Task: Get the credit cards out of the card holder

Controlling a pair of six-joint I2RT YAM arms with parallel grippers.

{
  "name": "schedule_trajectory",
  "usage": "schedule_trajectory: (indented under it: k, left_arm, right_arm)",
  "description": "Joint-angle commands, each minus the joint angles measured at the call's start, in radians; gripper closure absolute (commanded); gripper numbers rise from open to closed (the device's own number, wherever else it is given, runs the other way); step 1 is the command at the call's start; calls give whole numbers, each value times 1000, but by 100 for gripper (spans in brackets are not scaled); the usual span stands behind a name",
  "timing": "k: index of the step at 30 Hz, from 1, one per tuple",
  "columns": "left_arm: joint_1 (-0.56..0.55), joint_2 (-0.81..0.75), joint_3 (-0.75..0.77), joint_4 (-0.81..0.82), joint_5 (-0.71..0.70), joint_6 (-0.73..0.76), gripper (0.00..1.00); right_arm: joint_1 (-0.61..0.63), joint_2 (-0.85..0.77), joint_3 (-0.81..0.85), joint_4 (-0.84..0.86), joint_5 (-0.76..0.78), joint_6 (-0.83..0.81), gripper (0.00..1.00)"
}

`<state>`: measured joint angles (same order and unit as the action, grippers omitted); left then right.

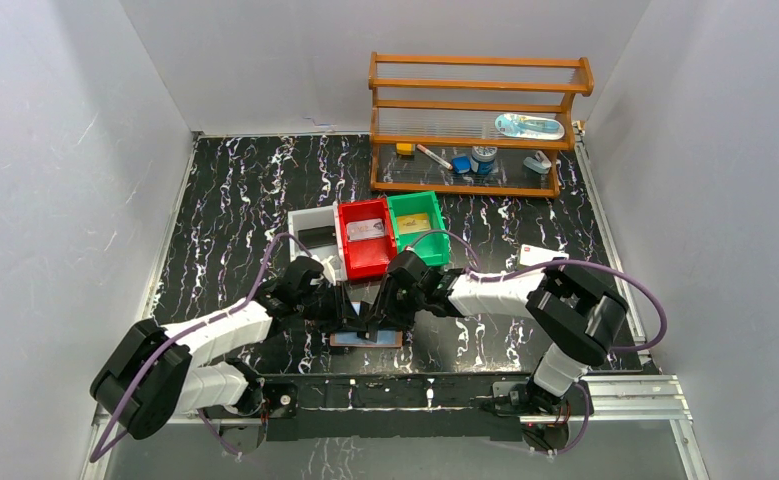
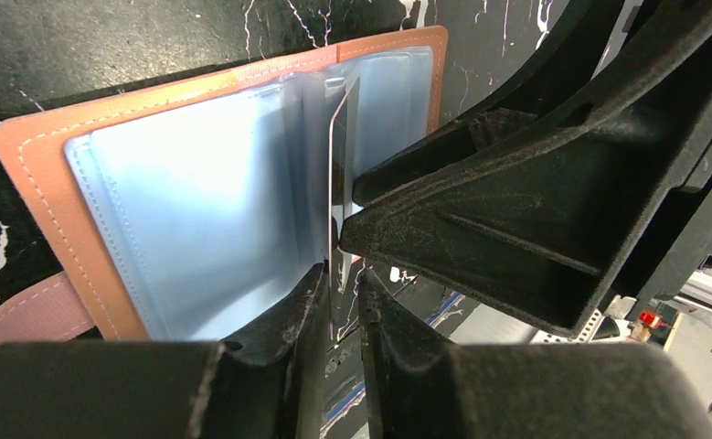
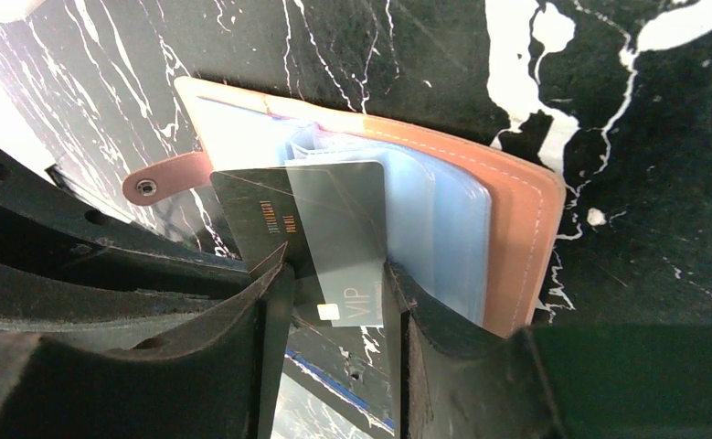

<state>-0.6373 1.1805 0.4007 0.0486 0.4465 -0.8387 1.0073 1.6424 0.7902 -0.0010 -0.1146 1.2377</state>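
Card holder [image 1: 365,339] lies open on the table [image 1: 235,200], near the front edge between both arms. Dark card [image 3: 334,229] sticks half out of a clear pocket. Left gripper [image 2: 341,320] is nearly closed, pinching the card edge-on. Right gripper [image 3: 335,270] is part open, fingers either side of the card.

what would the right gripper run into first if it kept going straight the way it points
The dark VIP card, which sits between the fingers of the right gripper. Just beyond it are the blue clear pockets of the card holder. Depth is hard to judge here.
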Motion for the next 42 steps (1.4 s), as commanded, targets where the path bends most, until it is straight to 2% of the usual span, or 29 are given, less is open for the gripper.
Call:
schedule_trajectory:
  k: [1,12,24,29,35,39,42]
  left_arm:
    - [-2,17,25,21,38,-6,82]
    - [-2,-50,69,-134,-74,48,99]
    - [-2,-145,110,-265,-157,96,100]
    - [-3,-239,203,-400,-250,140,100]
    - [1,-332,289,-532,-368,194,100]
    - [1,-367,302,-571,-419,202,100]
    - [2,-385,294,-559,-400,191,100]
  right_arm:
    - [6,24,-33,-130,78,16,51]
    - [5,-17,-36,-192,138,25,51]
    - [4,-63,-17,-181,147,-22,49]
    - [4,-181,-42,-142,195,-47,46]
    - [4,-351,-126,-49,273,-35,34]
    - [3,-445,-179,19,299,-38,30]
    - [3,-501,-232,113,293,-38,28]
